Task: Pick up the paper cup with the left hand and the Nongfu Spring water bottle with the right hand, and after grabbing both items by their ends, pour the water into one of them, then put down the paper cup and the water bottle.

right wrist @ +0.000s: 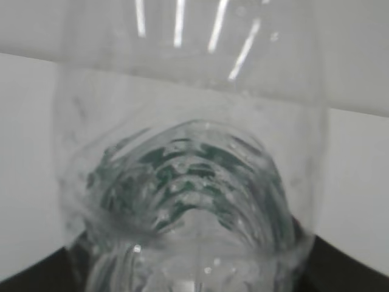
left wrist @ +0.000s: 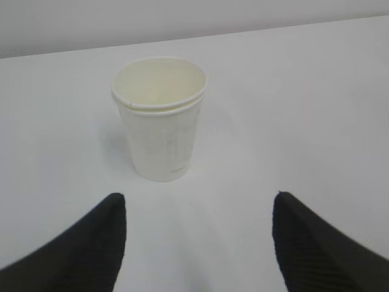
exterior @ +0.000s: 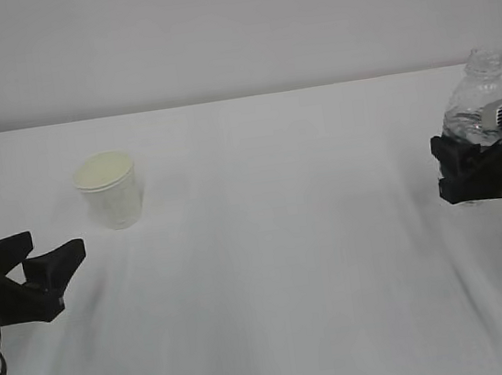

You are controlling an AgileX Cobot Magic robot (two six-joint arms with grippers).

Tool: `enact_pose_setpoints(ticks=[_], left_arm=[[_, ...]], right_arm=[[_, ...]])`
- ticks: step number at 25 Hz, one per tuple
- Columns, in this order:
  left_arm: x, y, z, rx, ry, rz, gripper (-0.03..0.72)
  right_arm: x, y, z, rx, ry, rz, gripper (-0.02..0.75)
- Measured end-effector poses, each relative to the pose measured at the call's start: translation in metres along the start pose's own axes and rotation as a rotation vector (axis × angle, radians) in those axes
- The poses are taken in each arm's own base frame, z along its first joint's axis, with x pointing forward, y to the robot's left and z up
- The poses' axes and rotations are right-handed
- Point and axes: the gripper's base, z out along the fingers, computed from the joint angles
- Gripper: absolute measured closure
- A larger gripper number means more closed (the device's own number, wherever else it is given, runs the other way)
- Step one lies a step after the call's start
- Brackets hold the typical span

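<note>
The white paper cup (exterior: 111, 189) stands upright on the table, its cream inside showing. My left gripper (exterior: 56, 243) is low at the left edge, open, a short way in front of the cup and not touching it. In the left wrist view the paper cup (left wrist: 161, 118) stands ahead of the spread gripper (left wrist: 199, 198), slightly left of centre. At the far right, the clear uncapped water bottle (exterior: 477, 93) stands upright in my right gripper (exterior: 448, 171). The bottle (right wrist: 188, 182) fills the right wrist view, with the gripper (right wrist: 191, 267) closed around its body. The water level is unclear.
A white table (exterior: 291, 284) runs to a plain pale wall at the back. A wide bare stretch of the table lies between the cup and the bottle. The bottle's base is hidden behind the right gripper.
</note>
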Motion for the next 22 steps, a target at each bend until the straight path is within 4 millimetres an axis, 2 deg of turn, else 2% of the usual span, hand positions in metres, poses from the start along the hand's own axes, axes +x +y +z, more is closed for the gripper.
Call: enact_pose_setpoints(ticks=[8,18,22], left_arm=[[0.000,0.000,0.000,0.000,0.000,0.000,0.145],[-0.001,0.000,0.001,0.000,-0.003,0.001,0.143],[-0.003,0.001,0.012,0.014,-0.012,0.009,0.085]], right_arm=[[-0.016,0.003,-0.028,0.004,-0.036,-0.007,0.335],[-0.022,0.007,-0.061,0.004,-0.051,-0.011,0.335],[-0.023,0.008,-0.066,0.001,-0.055,-0.014,0.335]])
